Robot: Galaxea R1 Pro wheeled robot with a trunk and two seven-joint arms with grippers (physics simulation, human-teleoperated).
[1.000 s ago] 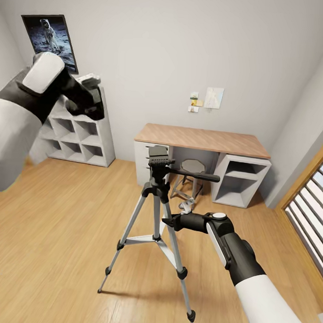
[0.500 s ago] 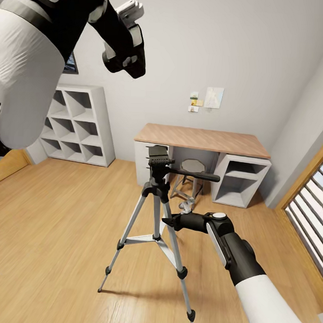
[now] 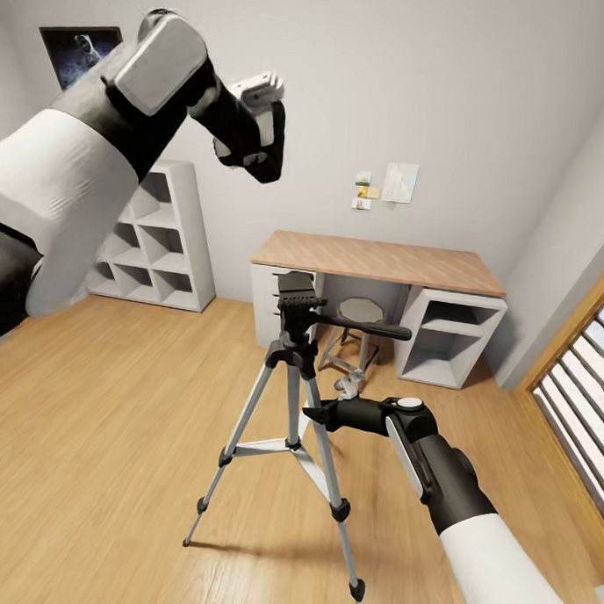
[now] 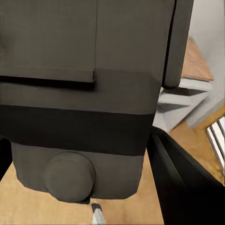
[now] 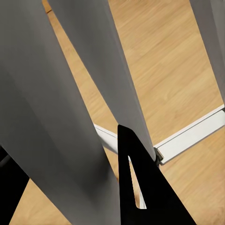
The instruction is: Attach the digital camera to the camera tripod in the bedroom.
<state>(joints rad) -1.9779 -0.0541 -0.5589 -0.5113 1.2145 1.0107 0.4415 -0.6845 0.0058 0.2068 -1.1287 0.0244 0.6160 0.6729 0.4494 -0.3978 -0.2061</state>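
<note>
Left wrist view: boxy dark digital camera [image 4: 79,93], round knob underneath.

This is a furnished room in a home, a bedroom or study. Pale grey walls [image 3: 488,73] meet a light wood plank floor [image 3: 112,434]. Beyond the silver-legged camera tripod [image 3: 294,398] stands a wood-topped desk with white drawers and open shelves [image 3: 383,262], a small grey stool [image 3: 358,326] tucked beneath it. White cube shelves [image 3: 151,243] line the wall behind the raised left arm, below a framed astronaut poster [image 3: 76,50]. Small notes pinned to the wall [image 3: 386,187] hang above the desk, and a wood-framed slatted window [image 3: 585,367] lies beyond the right arm.
</note>
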